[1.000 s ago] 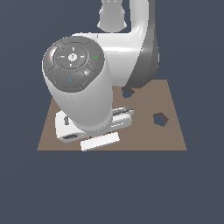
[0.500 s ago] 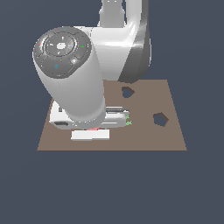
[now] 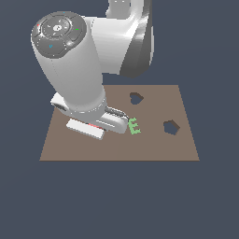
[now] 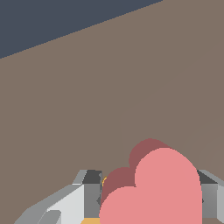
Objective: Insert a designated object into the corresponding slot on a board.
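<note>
The pink-red heart piece (image 4: 153, 192) sits between my gripper's (image 4: 151, 188) two grey fingers (image 4: 92, 192), which touch it on both sides. It looks held close over the brown board (image 4: 131, 87). In the exterior view the gripper (image 3: 95, 127) is mostly hidden under the arm's white hand, low over the board's (image 3: 70, 149) left part. Only a thin red sliver of the heart (image 3: 95, 126) shows there. The lobed heart-like slot (image 3: 136, 98) is open and empty at the board's far middle, well to the exterior view's right of the gripper.
A green letter E (image 3: 134, 126) lies on the board just right of the hand. A dark pentagon-like hole (image 3: 171, 127) is further right. A sliver of orange (image 4: 92, 221) shows beside one finger. The big white arm (image 3: 74, 60) hides the board's far left.
The arm's upper body has swung up and to the exterior view's left. The hand has shifted slightly, and the green E has come out from under it.
</note>
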Controlling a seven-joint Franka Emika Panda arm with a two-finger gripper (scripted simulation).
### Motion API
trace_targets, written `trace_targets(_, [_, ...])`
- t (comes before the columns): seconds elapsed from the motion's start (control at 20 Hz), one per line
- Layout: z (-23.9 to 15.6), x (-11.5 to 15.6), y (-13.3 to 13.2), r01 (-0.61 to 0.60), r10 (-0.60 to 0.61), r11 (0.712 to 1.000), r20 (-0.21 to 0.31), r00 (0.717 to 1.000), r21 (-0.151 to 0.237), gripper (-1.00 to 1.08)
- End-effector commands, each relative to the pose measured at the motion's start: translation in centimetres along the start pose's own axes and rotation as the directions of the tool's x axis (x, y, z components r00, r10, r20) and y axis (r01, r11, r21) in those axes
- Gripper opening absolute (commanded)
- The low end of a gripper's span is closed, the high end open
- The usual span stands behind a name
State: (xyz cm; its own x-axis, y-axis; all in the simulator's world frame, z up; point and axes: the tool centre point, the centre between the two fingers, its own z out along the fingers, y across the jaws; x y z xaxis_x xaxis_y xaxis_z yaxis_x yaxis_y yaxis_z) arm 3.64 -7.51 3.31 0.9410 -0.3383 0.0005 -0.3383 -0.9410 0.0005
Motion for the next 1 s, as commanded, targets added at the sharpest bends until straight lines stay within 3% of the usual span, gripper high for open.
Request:
trace_targets(0.0, [-0.1, -1.0, 0.6, -0.112, 0.112, 0.994, -0.001, 0.994, 0.000, -1.00])
trace_targets(0.2, [-0.1, -2.8, 1.2, -0.284, 0.284, 0.959, -0.001, 0.959, 0.001, -1.00])
trace_targets(0.45, [-0.2, -5.1, 1.6, -0.479, 0.479, 0.878, -0.001, 0.878, 0.001, -1.00])
trace_targets(0.7, [-0.3, -7.3, 1.5, -0.646, 0.646, 0.763, 0.000, 0.763, 0.001, -1.00])
trace_targets(0.95, [-0.4, -9.3, 1.0, -0.782, 0.782, 0.624, 0.000, 0.624, 0.001, -1.00])
